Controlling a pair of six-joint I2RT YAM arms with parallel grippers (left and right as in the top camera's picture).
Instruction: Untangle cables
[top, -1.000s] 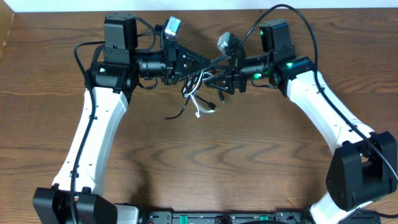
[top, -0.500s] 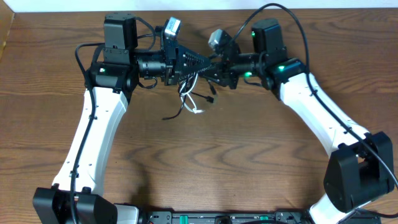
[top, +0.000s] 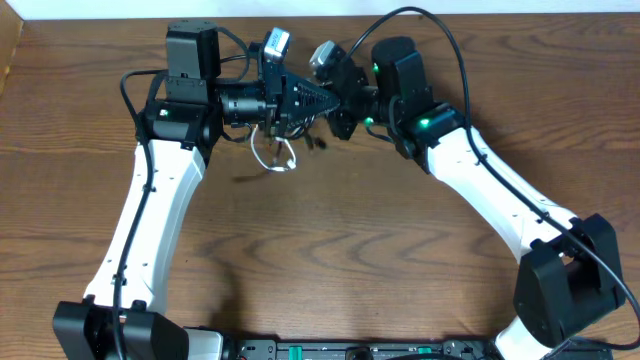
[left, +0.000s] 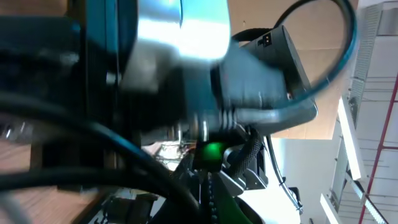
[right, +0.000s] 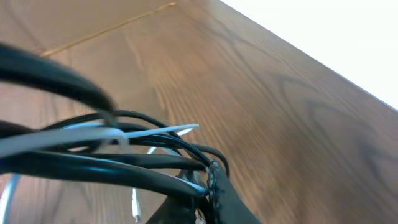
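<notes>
Right tool (top: 338, 106) has swung in beside left tool (top: 312, 100); the cables (top: 275, 153) now hang bunched beneath left tool, still tangled; either tool's opening cannot be told.

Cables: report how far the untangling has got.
Done: nothing visibly; the right wrist view shows the white cable and black cables bunched together. In hand: the bundle hangs where the left gripper and right gripper meet; which one grips it is hidden. Left: separating every cable and laying them apart.
</notes>
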